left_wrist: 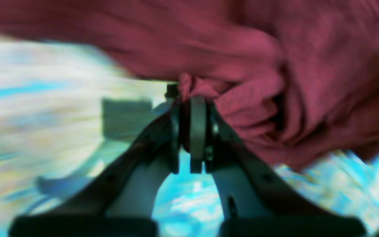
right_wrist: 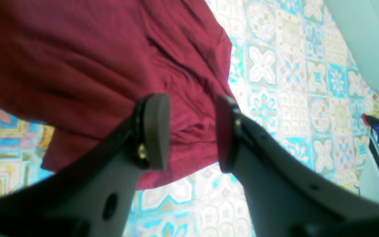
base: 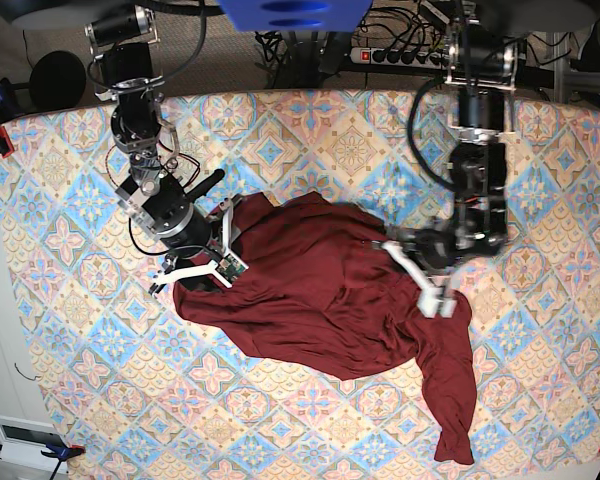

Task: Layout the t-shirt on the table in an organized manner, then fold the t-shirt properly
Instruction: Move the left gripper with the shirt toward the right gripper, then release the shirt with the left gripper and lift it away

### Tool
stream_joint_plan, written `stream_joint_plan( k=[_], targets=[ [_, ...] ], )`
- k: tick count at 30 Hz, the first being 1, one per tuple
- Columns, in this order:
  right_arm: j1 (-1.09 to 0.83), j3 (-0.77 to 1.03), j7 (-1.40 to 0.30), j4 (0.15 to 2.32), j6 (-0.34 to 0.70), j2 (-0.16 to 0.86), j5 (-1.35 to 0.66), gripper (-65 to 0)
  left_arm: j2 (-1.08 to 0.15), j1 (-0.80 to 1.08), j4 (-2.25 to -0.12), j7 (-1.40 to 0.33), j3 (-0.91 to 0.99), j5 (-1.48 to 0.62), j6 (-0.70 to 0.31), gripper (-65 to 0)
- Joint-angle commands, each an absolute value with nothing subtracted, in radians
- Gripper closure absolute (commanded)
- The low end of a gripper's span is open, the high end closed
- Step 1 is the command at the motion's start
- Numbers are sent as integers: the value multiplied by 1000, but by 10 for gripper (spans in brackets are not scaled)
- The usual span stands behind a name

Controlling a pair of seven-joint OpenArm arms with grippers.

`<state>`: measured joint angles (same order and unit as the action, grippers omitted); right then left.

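Nearest the lens in each wrist view we see one pair of jaws: dark curved fingers faced with flat grey pads. Largest is the single bench (base: 70, 330), a wide rectangle clad in cloth printed with pastel blue, pink and cream diamond tiles bearing floral motifs. On it, around its middle, lies the one t-shirt (base: 320, 290), dark maroon, thin and soft, heaped in loose creases with one long sleeve trailing toward the bench's near edge. We count two arms. The left gripper (left_wrist: 192, 98), blurred in its own view, has its jaws pressed together, pinching a bunched ridge of the shirt's fabric. The right gripper (right_wrist: 192, 128) holds its jaws spread, with wrinkled maroon cloth showing in the gap between them; we cannot tell whether the pads touch it. Smallest, several clamps (right_wrist: 377, 125) with red and blue handles sit at the bench's edge.
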<state>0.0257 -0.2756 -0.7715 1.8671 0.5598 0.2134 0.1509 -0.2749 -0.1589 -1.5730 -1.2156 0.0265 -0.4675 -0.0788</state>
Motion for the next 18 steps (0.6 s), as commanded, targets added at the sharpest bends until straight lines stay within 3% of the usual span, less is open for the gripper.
stream_joint_plan(
  k=[1,8,13,18],
  targets=[
    [44,-271,-746,1885,552,216,145,-221,-302,-153,-1639,-1214,68,-475,-82,0],
    [53,-274,-745,1882,552,216,145,-221,-380,-93,-1797,-1311,364,-499,-145,0],
    [53,-277,-745,1880,552,216,143,-221,-473,-96,-1801,-1330,633,-529,-150,0],
    [53,-278,-745,1880,552,216,142,-223,-565,-101,-1801,-1325,771,-527,-150,0]
  ],
)
